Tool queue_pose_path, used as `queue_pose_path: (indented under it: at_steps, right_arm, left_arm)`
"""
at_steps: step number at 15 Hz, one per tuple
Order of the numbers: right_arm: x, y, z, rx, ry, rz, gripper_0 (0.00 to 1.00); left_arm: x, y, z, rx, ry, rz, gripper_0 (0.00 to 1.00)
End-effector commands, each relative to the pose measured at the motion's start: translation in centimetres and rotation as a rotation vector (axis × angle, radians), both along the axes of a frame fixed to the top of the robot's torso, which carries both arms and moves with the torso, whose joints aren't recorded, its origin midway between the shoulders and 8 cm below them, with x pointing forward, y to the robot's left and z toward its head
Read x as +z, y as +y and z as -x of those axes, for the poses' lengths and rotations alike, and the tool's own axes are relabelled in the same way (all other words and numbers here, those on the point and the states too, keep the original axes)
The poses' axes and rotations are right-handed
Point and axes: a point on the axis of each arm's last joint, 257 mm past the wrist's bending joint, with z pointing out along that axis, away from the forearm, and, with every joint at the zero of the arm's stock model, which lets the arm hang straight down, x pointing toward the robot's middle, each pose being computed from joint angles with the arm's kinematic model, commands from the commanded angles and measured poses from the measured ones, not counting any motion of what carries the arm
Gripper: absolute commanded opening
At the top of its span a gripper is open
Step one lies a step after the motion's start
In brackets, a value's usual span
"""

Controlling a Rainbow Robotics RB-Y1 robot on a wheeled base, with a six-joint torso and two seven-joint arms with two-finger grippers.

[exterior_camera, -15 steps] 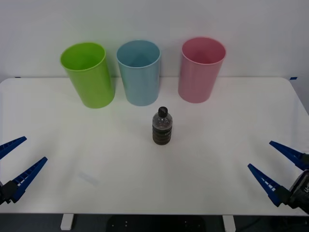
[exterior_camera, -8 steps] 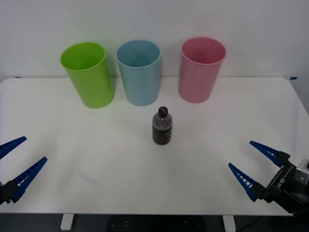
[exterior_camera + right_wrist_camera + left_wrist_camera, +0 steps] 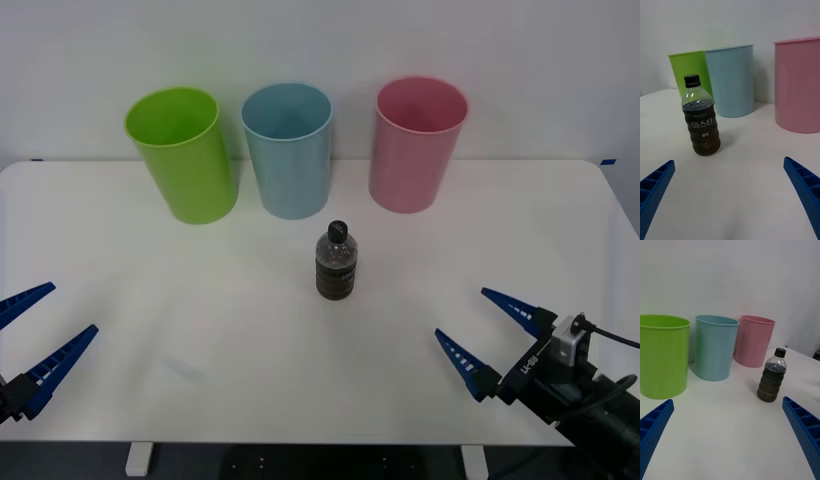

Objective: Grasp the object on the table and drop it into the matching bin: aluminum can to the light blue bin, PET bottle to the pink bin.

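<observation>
Right gripper (image 3: 483, 330) hangs open near the upright PET bottle (image 3: 337, 261); left gripper (image 3: 30, 333) open.

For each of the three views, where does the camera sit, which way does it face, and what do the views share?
Front view: above the arms, facing forward and down at the table; left gripper and right gripper show, jaws open.
Right wrist view: low on the right arm, facing the PET bottle; its own blue fingers.
Left wrist view: low on the left arm, facing the bins.
Shared: bottle, lime green bin, light blue bin, pink bin.
</observation>
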Motion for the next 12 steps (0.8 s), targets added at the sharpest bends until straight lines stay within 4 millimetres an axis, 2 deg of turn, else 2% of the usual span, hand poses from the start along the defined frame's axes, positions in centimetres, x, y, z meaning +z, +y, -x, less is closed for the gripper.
queue_pose_path:
  at_steps: [1,7,12]
  right_arm:
    - [0.0,1.3,-1.2,-0.024,-0.007,-0.001,1.0]
    - [0.1,3.7,-3.4,-0.058,-0.011,-0.01,1.0]
    - [0.9,6.0,-4.2,-0.035,-0.038,-0.005,1.0]
  left_arm:
    - [0.0,0.0,0.0,0.0,0.0,0.0,1.0]
    - [0.0,0.0,0.0,0.0,0.0,0.0,1.0]
    - [0.0,0.0,0.0,0.0,0.0,0.0,1.0]
